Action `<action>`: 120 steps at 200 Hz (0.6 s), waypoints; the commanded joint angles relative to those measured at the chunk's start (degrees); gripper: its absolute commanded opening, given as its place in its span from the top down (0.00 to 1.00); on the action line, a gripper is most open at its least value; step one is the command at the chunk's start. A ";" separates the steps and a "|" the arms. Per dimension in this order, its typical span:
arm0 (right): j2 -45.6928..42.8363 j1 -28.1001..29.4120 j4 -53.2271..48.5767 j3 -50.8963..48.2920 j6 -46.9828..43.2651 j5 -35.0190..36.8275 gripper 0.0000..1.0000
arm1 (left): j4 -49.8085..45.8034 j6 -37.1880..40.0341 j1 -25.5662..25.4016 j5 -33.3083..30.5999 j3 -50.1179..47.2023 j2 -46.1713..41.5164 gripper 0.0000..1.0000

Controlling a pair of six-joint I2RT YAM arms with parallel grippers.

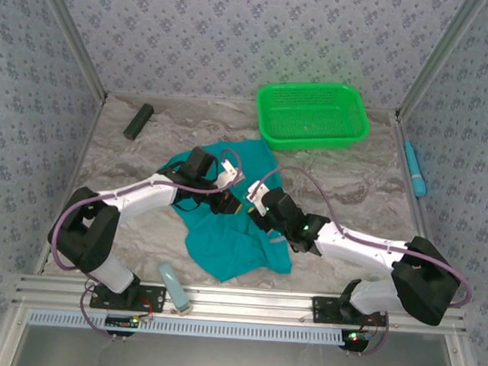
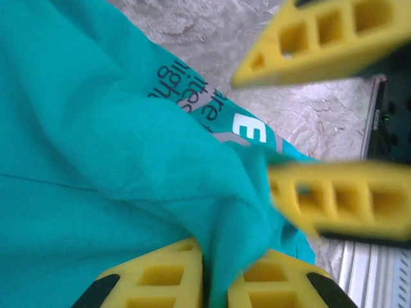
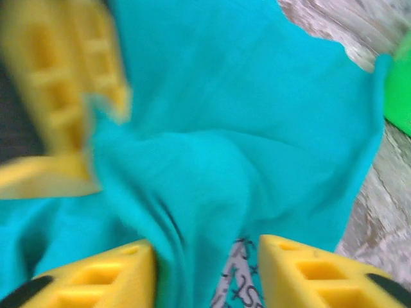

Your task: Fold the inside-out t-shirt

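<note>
The teal inside-out t-shirt [image 1: 231,241] lies crumpled in the middle of the table, with dark and white lettering [image 2: 192,96] showing on one fold. Both grippers meet over its centre. My left gripper [image 1: 228,201] is shut on a raised fold of the cloth, which bunches up between its yellow fingertips [image 2: 215,256]. My right gripper [image 1: 253,202] faces it a few centimetres away. Its yellow fingers [image 2: 340,205] stand apart, and in the right wrist view loose teal cloth [image 3: 244,115] with a printed strip lies in the gap of the right gripper [image 3: 205,247].
A bright green mesh basket [image 1: 313,114] stands at the back right, close to the shirt's far edge. A black block [image 1: 138,121] lies at the back left. A blue tool [image 1: 414,168] rests by the right wall, and a pale blue object [image 1: 172,285] by the front rail.
</note>
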 commanded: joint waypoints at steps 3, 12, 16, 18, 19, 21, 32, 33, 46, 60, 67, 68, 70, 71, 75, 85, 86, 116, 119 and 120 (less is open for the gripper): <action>-1.57 -3.33 0.80 -0.09 1.00 -0.83 0.79 | -4.39 1.67 -0.33 3.45 0.12 -2.76 0.85; -2.71 -4.59 0.56 -0.33 1.50 -2.72 0.90 | -5.00 3.08 -0.27 3.63 -0.77 -3.34 0.84; -3.20 -5.18 0.53 -0.58 1.56 -4.08 0.94 | -5.28 3.76 -0.28 3.87 -1.12 -3.55 0.83; -3.52 -5.45 0.60 -0.76 1.60 -4.48 0.96 | -5.56 4.30 -0.31 4.00 -1.16 -3.60 0.83; -3.62 -5.72 0.57 -0.83 1.63 -4.77 0.97 | -5.68 4.52 -0.28 4.12 -1.22 -3.68 0.82; -3.83 -5.98 0.58 -0.93 1.64 -5.62 0.99 | -5.94 4.93 -0.26 4.26 -1.25 -3.74 0.82; -4.95 -7.43 0.79 -1.71 1.23 -9.05 1.00 | -7.50 7.45 -0.24 5.69 -1.43 -4.24 0.76; -4.95 -7.43 0.79 -1.71 1.23 -9.05 1.00 | -7.57 7.77 -0.25 5.80 -1.53 -4.22 0.75; -5.76 -8.49 0.87 -2.69 0.58 -15.29 1.00 | -7.56 9.73 -0.31 5.69 -2.16 -4.92 0.69; -6.01 -8.69 0.47 -2.89 0.40 -20.47 1.00 | -5.02 9.16 -0.35 3.49 -2.96 -6.05 0.63; -5.85 -8.75 -0.62 -2.24 0.53 -22.29 1.00 | -2.52 8.01 -0.51 2.03 -3.65 -6.88 0.51; -5.89 -8.73 -0.83 -2.14 0.52 -22.41 1.00 | -2.14 7.87 -0.56 1.82 -3.78 -6.99 0.49; -5.84 -8.76 -1.41 -1.96 0.60 -22.86 1.00 | -1.41 7.59 -0.64 1.48 -3.92 -7.16 0.48; -5.79 -8.78 -1.58 -1.83 0.64 -23.05 1.00 | -1.05 7.44 -0.67 1.28 -4.00 -7.35 0.47; -5.75 -8.79 -2.23 -1.51 0.64 -23.68 1.00 | 0.46 7.16 -1.12 0.44 -4.32 -7.79 0.45; -5.92 -8.79 -4.00 -0.39 0.70 -25.06 1.00 | 3.12 6.95 -2.83 -2.92 -4.52 -8.65 0.43; -5.92 -8.83 -4.11 -0.34 0.69 -25.21 1.00 | 3.32 6.99 -3.04 -3.38 -4.52 -8.66 0.43; -7.53 -9.27 -3.24 -0.82 -0.48 -29.33 1.00 | 3.34 8.80 -7.41 -15.66 -1.04 -6.51 0.48; -7.70 -9.36 -3.02 -1.05 -0.51 -29.74 1.00 | 3.51 8.61 -7.40 -16.42 -0.76 -6.03 0.47; -7.78 -9.47 -3.00 -1.15 -0.53 -29.88 1.00 | 3.56 8.57 -7.39 -16.68 -0.66 -5.90 0.47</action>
